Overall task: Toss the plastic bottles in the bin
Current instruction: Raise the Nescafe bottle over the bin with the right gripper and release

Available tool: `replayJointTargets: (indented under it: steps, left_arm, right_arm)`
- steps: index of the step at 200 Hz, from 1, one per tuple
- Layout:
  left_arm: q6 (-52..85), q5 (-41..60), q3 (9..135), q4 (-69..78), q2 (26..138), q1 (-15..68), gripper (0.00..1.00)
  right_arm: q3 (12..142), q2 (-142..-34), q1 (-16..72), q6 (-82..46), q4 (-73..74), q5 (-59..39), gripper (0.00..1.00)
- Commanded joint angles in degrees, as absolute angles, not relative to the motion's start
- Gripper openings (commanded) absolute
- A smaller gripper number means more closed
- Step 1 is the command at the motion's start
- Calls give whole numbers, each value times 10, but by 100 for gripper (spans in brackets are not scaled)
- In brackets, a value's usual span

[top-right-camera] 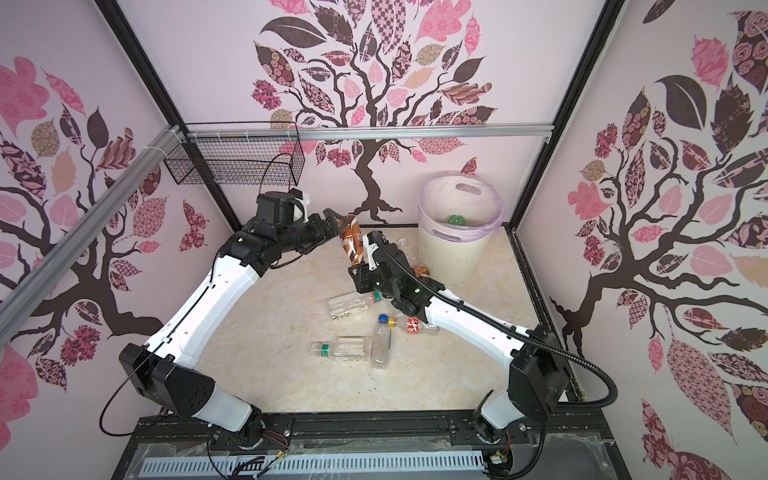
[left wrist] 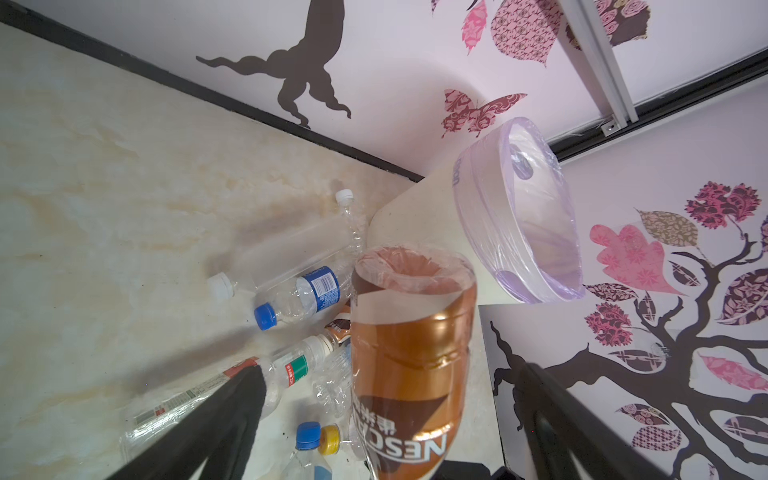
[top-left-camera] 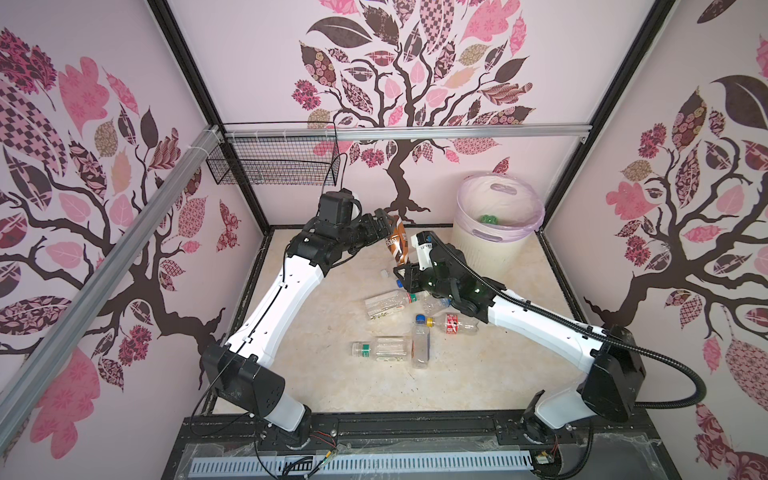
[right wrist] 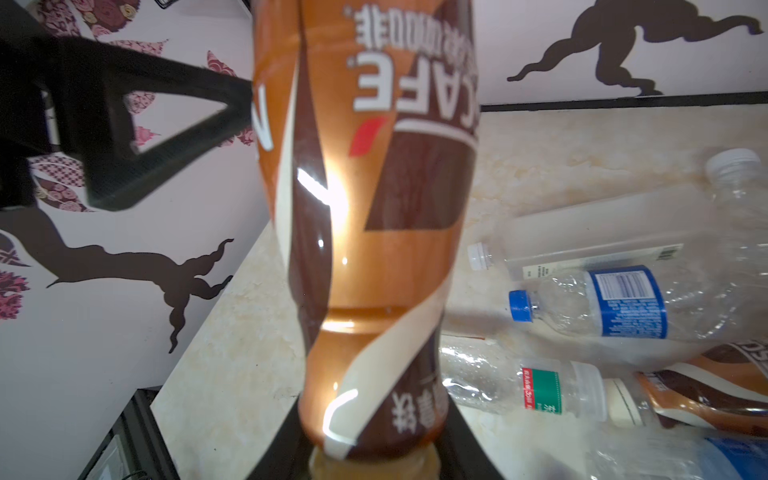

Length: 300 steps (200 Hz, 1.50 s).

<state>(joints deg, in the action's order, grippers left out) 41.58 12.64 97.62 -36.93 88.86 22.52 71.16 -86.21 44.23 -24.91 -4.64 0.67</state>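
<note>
Right, the right gripper [top-left-camera: 402, 270] is clamping the neck end of the brown-labelled bottle [top-left-camera: 397, 245], just below centre of frame in both top views. In the right wrist view its fingers [right wrist: 282, 453] are pressing in on either side of the neck. The bottle is hanging cap-down and base-up, leaning a little, clear of the tabletop [top-left-camera: 332, 374].

The left gripper [top-left-camera: 384, 221] is sitting at the bottle's upper end with its jaws wide apart. In the left wrist view its fingers [left wrist: 232, 415] are flanking the body, with a gap showing on both sides, so it isn't gripping.

The bin [top-left-camera: 490, 245] is standing right of centre, toward the upper right, at the back wall. It is near the held bottle but apart from it. A green bottle [top-left-camera: 485, 219] is lying inside on the lilac liner.

The loose bottles [top-left-camera: 386, 305] are lying in a cluster at centre frame, partly under the right arm. A green-labelled clear one [top-left-camera: 380, 348] and a blue-capped one [top-left-camera: 420, 340] are touching just below centre. A red-labelled one [top-left-camera: 453, 323] is lying beside them.
</note>
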Motion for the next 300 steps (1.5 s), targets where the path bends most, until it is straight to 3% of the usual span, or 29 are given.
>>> replayJointTargets:
  steps: [1, 40, 87, 145, 175, 188, 211, 231, 245, 264, 281, 300]
  left_arm:
    - [404, 117, 1011, -376, 873, 219, 98]
    - [402, 147, 1004, -335, 843, 223, 98]
    - [327, 150, 1047, -329, 842, 286, 98]
    - [254, 122, 1052, -298, 832, 370, 98]
    - [257, 107, 1047, -301, 836, 371, 98]
    - [257, 106, 1046, -303, 837, 371, 98]
    - [257, 108, 1046, -305, 838, 371, 98]
    - [252, 110, 1038, -305, 832, 371, 98]
    - [250, 106, 1033, -306, 826, 371, 98]
    - [244, 99, 1029, -312, 824, 371, 98]
    - [246, 98, 1028, -314, 824, 371, 98]
    - [248, 97, 1025, -311, 825, 371, 98]
  right_arm:
    - [769, -824, 426, -212, -109, 61, 18]
    - [870, -802, 365, -158, -199, 104, 18]
    - [1052, -810, 356, -17, -265, 252, 19]
    - [1238, -817, 356, 105, -223, 326, 21]
    - [1241, -831, 353, 145, -202, 361, 22]
    - [1223, -845, 323, 131, -214, 358, 22]
    - [1235, -901, 205, -6, -331, 282, 25]
    - [1295, -985, 162, -41, -452, 284, 41]
    - [1325, -1012, 162, -40, -483, 293, 69]
    - [1325, -991, 163, -49, -462, 270, 78]
    - [1334, -977, 162, -53, -451, 266, 95]
    - [1369, -987, 163, -51, -473, 264, 99]
